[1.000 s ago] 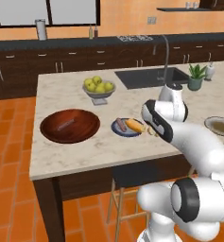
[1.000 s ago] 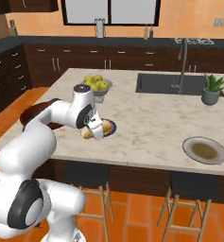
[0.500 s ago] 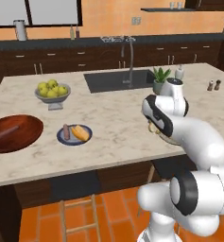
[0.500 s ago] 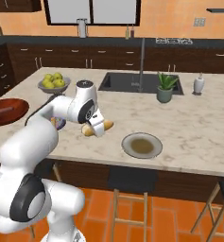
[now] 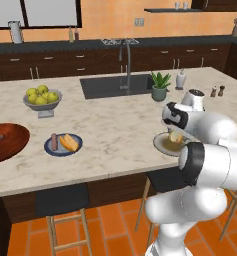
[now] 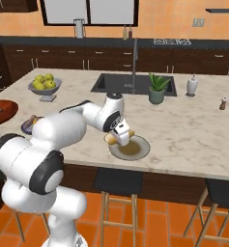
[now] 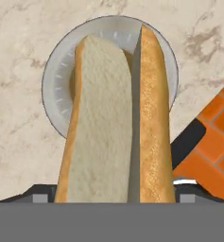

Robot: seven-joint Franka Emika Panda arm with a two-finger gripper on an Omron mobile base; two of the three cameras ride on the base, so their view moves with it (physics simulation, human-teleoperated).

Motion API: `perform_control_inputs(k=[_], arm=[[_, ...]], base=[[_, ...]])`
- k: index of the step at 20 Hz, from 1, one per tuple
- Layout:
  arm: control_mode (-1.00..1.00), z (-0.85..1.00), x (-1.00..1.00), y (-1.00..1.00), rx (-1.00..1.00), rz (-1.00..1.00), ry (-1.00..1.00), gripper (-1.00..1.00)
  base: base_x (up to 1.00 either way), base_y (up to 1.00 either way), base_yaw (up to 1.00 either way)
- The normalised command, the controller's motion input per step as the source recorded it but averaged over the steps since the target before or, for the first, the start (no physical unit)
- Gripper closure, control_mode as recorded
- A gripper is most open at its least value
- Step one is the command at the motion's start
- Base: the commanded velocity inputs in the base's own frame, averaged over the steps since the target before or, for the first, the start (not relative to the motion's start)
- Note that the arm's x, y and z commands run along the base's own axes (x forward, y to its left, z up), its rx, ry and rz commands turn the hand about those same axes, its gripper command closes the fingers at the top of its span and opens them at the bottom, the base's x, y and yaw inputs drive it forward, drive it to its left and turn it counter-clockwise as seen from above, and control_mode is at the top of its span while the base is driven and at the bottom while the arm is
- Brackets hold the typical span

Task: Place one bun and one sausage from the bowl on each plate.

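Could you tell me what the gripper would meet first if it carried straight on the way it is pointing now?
The gripper, shut on the bun, points down at the greyish-olive plate, which lies right behind the bun in the hand view. Going straight on, the bun would probably touch that plate first; the gap between them is hard to judge.

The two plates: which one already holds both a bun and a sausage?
The dark blue-grey plate near the bowl; the greyish-olive plate lies bare beneath the gripper's bun.
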Motion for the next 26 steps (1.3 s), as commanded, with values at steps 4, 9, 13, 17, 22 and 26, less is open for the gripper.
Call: perform_control_inputs(k=[4,9,13,17,22,26], arm=[[-1.00,-0.58,0.80,-0.09,0.00,0.00,0.00,1.00],[-1.00,-0.63,0.57,0.00,0.00,-0.01,-0.01,1.00],[-1.00,-0.43,0.35,0.00,-0.01,-0.08,-0.05,1.00],[-1.00,-0.29,0.35,-0.03,0.00,-0.09,-0.04,-1.00],[-1.00,-0.04,0.03,-0.22,0.00,-0.06,-0.01,-1.00],[-1.00,0.00,-0.01,-0.01,0.00,0.00,0.00,-1.00]], base=[[0.00,0.00,0.00],[0.00,0.00,0.00],[0.00,0.00,0.00],[0.00,0.00,0.00],[0.00,0.00,0.00],[0.00,0.00,0.00]])
